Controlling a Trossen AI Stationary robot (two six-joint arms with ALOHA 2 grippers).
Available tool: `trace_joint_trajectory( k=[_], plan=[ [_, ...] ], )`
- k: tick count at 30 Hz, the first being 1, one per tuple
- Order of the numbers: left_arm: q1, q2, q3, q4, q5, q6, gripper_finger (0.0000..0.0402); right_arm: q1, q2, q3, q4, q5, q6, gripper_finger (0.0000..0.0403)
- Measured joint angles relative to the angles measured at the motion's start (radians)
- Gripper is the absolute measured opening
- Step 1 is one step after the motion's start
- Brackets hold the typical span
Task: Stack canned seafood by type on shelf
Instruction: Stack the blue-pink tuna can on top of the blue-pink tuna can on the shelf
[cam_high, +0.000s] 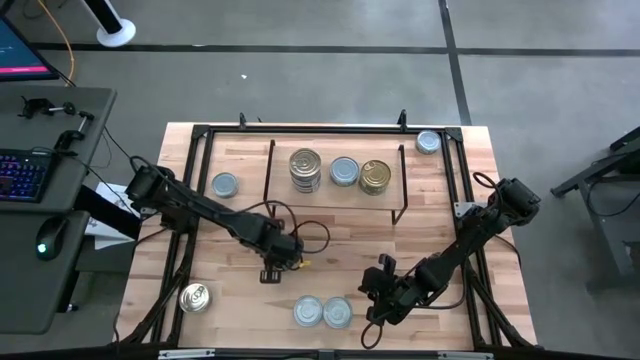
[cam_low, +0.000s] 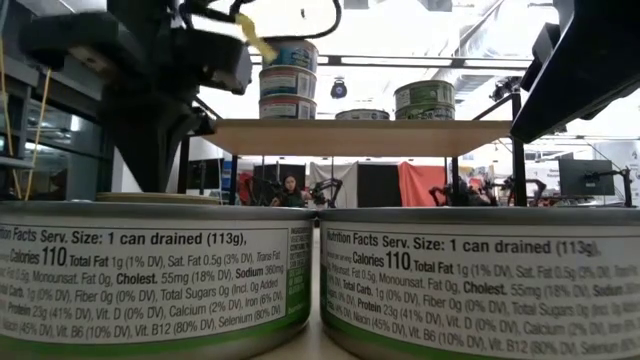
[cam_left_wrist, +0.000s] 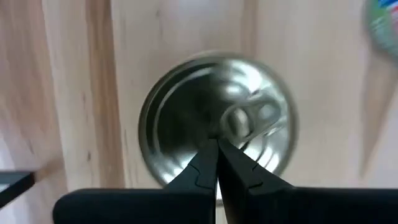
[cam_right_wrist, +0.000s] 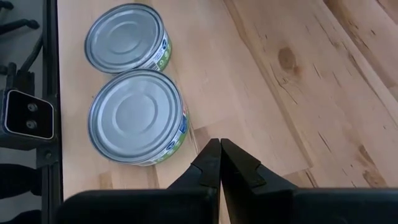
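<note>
The left gripper (cam_high: 272, 272), fingers pressed together with nothing between them, hovers over the table (cam_high: 330, 255) near its middle front; its wrist view shows a pull-tab tin (cam_left_wrist: 217, 127) lying below. The right gripper (cam_high: 373, 283), also clenched and empty, hovers right of two plain-lidded tins (cam_high: 323, 312) at the near edge. The shelf (cam_high: 335, 195) at the far side carries a stack (cam_high: 305, 168), a silver tin (cam_high: 344, 171) and a gold-topped stack of two.

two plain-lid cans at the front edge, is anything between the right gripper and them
Nothing visible. The right gripper, fingers together, hovers over bare wood beside the nearer can; the other can lies just beyond it.
</note>
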Motion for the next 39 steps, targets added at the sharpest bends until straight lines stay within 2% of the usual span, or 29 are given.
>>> trace_joint_trajectory(
  k=[6, 14, 17, 20, 23, 27, 30, 35, 39],
  plan=[
    [0.010, 0.045, 0.005, 0.048, 0.004, -0.005, 0.0000, 0.000, 0.000, 0.000, 0.000, 0.000, 0.030, 0.0000],
    [-0.003, 0.159, 0.006, 0.461, 0.017, -0.087, 0.0000, 0.033, 0.000, 0.000, -0.016, 0.001, 0.033, 0.0000],
    [-0.006, 0.224, 0.048, 0.565, 0.003, -0.104, 0.0000, 0.050, 0.000, 0.000, -0.048, 0.006, 0.056, 0.0000],
    [0.000, 0.278, 0.128, 0.548, -0.019, -0.064, 0.0000, 0.054, 0.000, 0.000, -0.065, 0.019, 0.058, 0.0000],
    [0.014, 0.280, 0.194, 0.485, -0.021, -0.016, 0.0000, 0.027, 0.000, 0.000, -0.079, 0.010, 0.115, 0.0000],
    [0.022, 0.215, 0.212, 0.367, -0.057, 0.103, 0.0000, -0.038, 0.000, -0.029, -0.082, -0.009, 0.229, 0.0000],
    [0.008, 0.151, 0.215, 0.295, -0.137, 0.113, 0.0000, -0.090, 0.000, -0.104, 0.039, -0.065, 0.208, 0.0000],
    [-0.044, 0.091, 0.118, 0.364, -0.169, 0.118, 0.0000, -0.147, 0.001, -0.240, 0.409, -0.124, 0.101, 0.0000],
    [-0.080, 0.041, -0.006, 0.410, -0.277, 0.094, 0.0000, -0.183, 0.001, -0.263, 0.473, -0.125, 0.095, 0.0000]
  ],
)
